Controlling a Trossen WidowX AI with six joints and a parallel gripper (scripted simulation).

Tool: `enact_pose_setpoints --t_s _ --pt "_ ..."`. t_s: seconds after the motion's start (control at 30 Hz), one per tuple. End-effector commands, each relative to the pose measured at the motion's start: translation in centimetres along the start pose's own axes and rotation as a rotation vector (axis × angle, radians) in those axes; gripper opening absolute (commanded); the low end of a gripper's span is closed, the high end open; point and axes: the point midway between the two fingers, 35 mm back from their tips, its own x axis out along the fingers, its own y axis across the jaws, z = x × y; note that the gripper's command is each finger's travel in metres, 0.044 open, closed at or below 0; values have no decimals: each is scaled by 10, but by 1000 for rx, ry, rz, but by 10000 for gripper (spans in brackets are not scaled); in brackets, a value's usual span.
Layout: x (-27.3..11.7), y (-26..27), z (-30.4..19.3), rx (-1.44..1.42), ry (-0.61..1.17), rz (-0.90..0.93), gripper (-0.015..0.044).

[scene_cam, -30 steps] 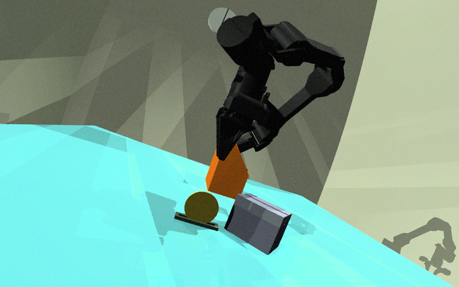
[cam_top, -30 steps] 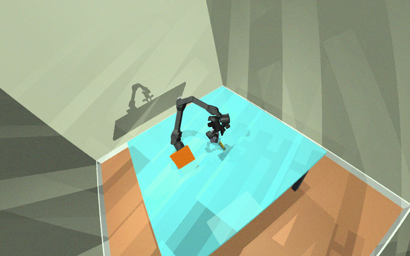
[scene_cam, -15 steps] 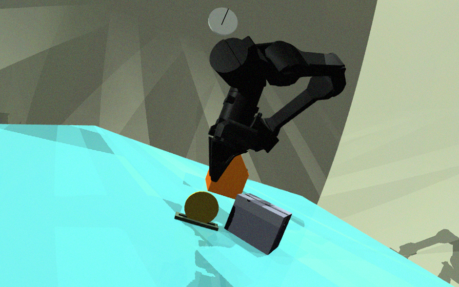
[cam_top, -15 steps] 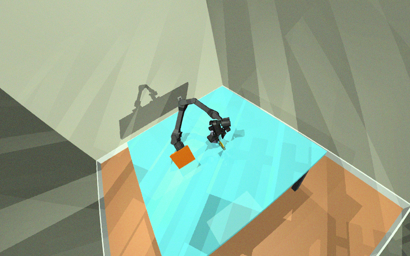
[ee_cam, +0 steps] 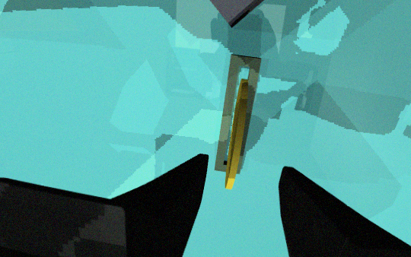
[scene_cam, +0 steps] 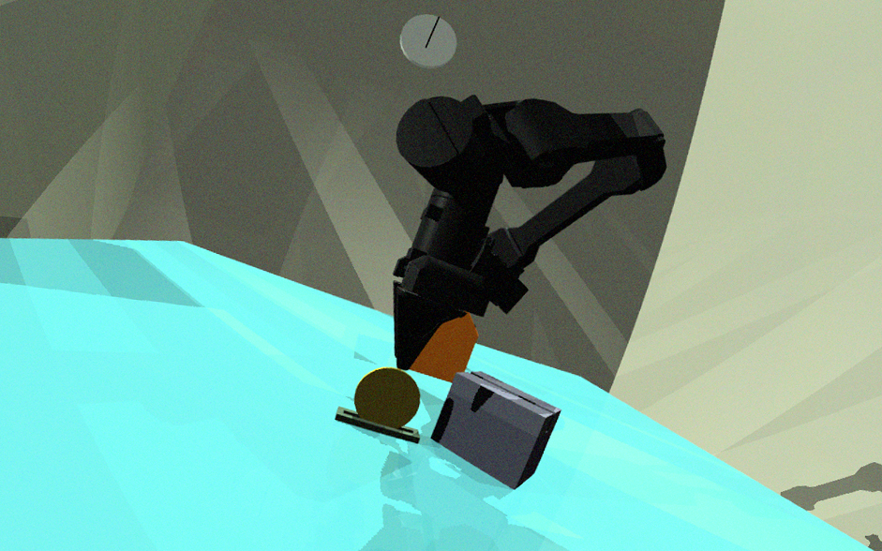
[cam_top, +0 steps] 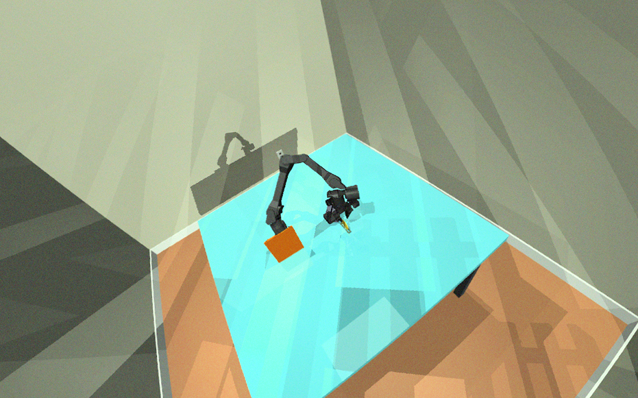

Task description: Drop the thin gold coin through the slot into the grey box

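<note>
The coin (ee_cam: 237, 137) stands on its edge in the dark-green holder (ee_cam: 233, 114) on the turquoise surface (scene_cam: 105, 405), and in the wrist view it shows as a thin gold sliver running away from the camera, its near rim sitting in the gap between the 2 dark fingers and a little nearer the one on the left of that picture. That is the relation the grasp depends on: the coin's broad faces look toward the 2 fingers and its thin edge points along the line of sight, so closing should bring the pads flat against the faces, as far as this view shows. The tool (scene_cam: 403, 362) is parted to a moderate gap and grips nothing; in the exterior view its tips hang just above the coin's upper rim, apparently not yet touching it. The coin lies below and slightly ahead of the tips, so the move ahead looks like a short descent with a small shift to centre the coin in the gap. The grey box (scene_cam: 495, 428) stands just beside the holder, on the side away from the wrist camera, with the slot (scene_cam: 513, 394) a dark line along its lid; from the exterior view that line seems to run roughly along the coin's own plane, though I cannot tell how closely.
</note>
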Motion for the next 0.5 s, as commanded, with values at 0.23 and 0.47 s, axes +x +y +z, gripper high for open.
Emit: enact_pose_setpoints --t_s 0.23,0.47 --pt "21 2 0 10 -7 6 161" --pt "32 2 0 9 -8 6 161"
